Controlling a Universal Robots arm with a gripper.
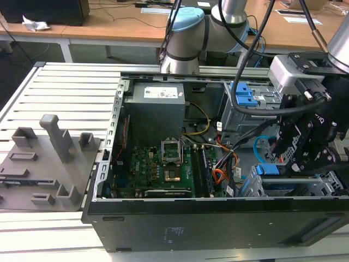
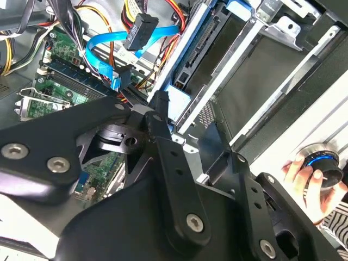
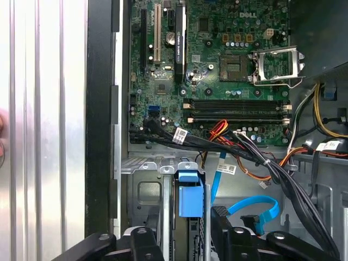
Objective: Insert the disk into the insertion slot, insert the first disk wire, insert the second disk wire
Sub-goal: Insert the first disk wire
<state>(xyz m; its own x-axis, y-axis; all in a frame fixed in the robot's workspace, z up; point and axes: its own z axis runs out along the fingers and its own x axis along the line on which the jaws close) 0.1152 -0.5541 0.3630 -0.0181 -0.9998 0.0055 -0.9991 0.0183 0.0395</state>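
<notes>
the disk (image 3: pixel 189 197) sits in the insertion slot (image 3: pixel 142 191), the bare-metal cage with punched walls at the exterior view's right end of the open computer case (image 1: pixel 163 229). in the first wrist view its end shows as a bright blue block of carrier frame standing between two silvery rails. in the second wrist view the drive's dark flat side runs back along a blue rail of that frame, with a small dark socket at the near end. the gripper (image 2: pixel 185 117) hangs right over the blue end, its black links on either side; whether it pinches the frame or stands spread around it i cannot tell. the first disk wire (image 3: pixel 218 128), a bundle of orange-red strands, arches by the edge of the motherboard (image 3: pixel 217 54), apart from the disk. the second disk wire (image 3: pixel 255 205) curls in a light-blue loop just beside the cage, its dark plug lying free. a person's hand (image 2: pixel 302 175) rests on a round knob (image 2: pixel 324 163) outside the case.
</notes>
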